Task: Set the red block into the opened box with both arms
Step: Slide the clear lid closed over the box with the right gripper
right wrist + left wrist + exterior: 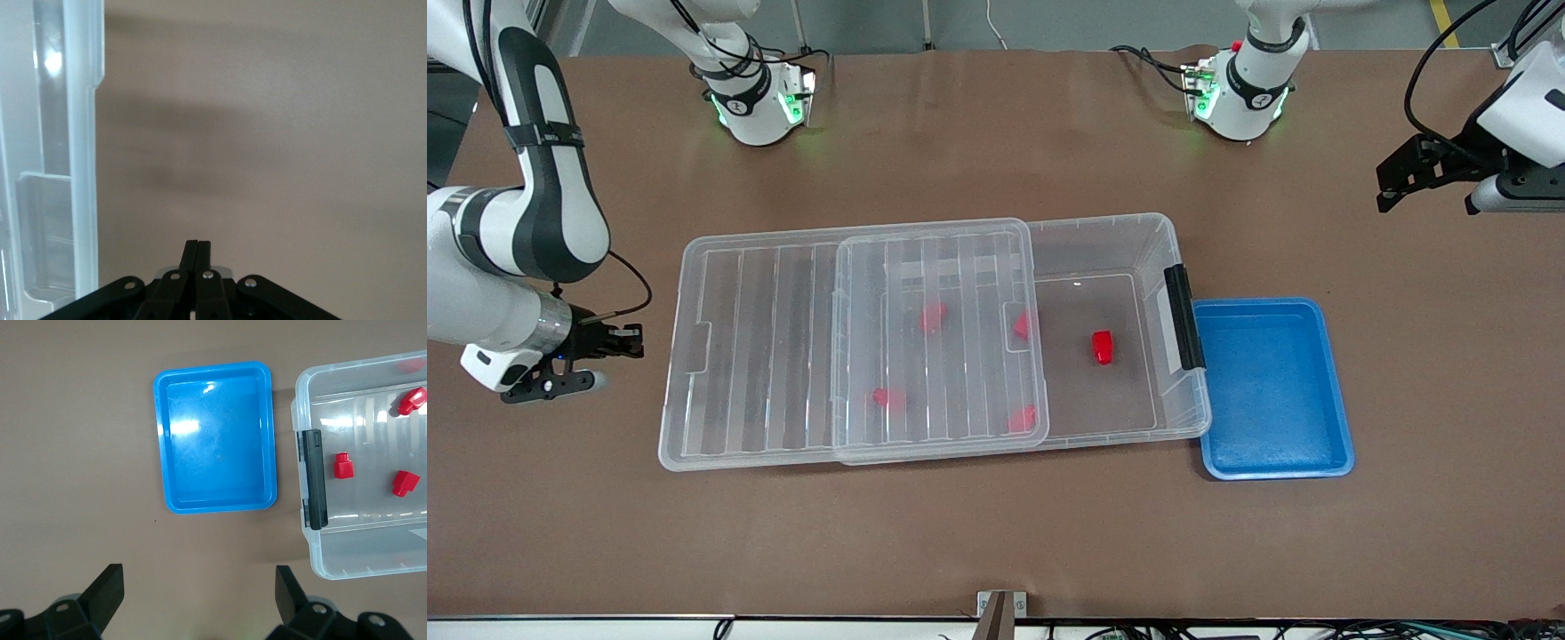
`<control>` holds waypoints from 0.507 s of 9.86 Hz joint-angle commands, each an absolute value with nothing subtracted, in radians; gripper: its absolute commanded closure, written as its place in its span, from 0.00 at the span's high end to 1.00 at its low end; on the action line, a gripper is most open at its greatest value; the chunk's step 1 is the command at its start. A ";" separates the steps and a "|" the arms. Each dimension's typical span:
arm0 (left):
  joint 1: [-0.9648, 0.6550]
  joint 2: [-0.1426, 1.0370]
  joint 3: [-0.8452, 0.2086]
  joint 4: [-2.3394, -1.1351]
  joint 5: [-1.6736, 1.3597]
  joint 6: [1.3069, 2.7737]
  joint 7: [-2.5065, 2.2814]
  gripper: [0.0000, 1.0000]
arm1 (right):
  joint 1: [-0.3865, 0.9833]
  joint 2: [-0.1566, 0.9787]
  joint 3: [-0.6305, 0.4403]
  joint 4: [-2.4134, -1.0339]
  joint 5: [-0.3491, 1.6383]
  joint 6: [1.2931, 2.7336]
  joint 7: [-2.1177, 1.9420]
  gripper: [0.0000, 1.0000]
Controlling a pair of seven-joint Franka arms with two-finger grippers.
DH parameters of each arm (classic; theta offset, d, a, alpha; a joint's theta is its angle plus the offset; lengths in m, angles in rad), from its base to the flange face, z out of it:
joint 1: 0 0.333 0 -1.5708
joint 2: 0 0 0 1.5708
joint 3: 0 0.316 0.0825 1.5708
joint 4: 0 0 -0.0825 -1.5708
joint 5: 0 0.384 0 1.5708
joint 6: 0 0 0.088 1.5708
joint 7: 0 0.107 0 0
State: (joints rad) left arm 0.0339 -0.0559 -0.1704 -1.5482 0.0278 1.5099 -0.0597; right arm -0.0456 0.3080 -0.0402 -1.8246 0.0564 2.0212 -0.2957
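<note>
- In the box (1103, 240), on the bare floor near the black handle (1184, 316), lies one red block (1103, 347). Four more red blocks sit under the slid-back lid (938, 342), seen through the ribs.
- The lid lies partly across the box and overhangs toward the right arm's end of the table. Only the handle end of the box is uncovered.
- Blue tray (1272, 462) lies just off the handle end of the box and holds nothing.
- Right gripper (627, 342): fingers pinched fully together on nothing. It sits low, just beside the overhanging lid edge. The right wrist view shows the lid rim alongside and bare table ahead.
- Left gripper (1392, 182): fingers (107, 590) spread wide, nothing between them. It is up in the air over bare table at the left arm's end and waiting. The left wrist view looks down on the tray and the handle end of the box.
- Key relation: the uncovered block lies on the handle side, with tray and handle between it and the left gripper. The whole lid stands between it and the right gripper, so the left arm is clearly nearer.
- Block long axis, judged from the front view: roughly crosswise to the box's length, parallel to the handle.
- Judgement: no loose block shows outside the box, so placement looks done. The likely next job is the lid, and the right gripper is placed to push it.
</note>
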 commanded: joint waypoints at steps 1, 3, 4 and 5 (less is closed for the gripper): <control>0.029 -0.054 -0.163 -1.582 0.012 1.520 -0.057 1.00 | -0.051 0.314 -0.003 -1.827 0.099 2.019 -0.302 0.00; 0.028 -0.052 -0.163 -1.582 0.012 1.520 -0.057 1.00 | -0.049 0.325 0.009 -1.827 0.144 2.019 -0.296 0.00; 0.029 -0.051 -0.163 -1.582 0.012 1.522 -0.057 1.00 | -0.051 0.327 0.026 -1.825 0.176 2.017 -0.295 0.00; 0.028 -0.049 -0.163 -1.582 0.012 1.529 -0.057 1.00 | -0.049 0.330 0.029 -1.824 0.190 2.017 -0.287 0.00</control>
State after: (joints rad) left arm 0.0338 -0.0557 -0.1702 -1.5483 0.0278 1.5116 -0.0597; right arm -0.0443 0.3271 0.0146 -1.8246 0.1531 2.0201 -0.2945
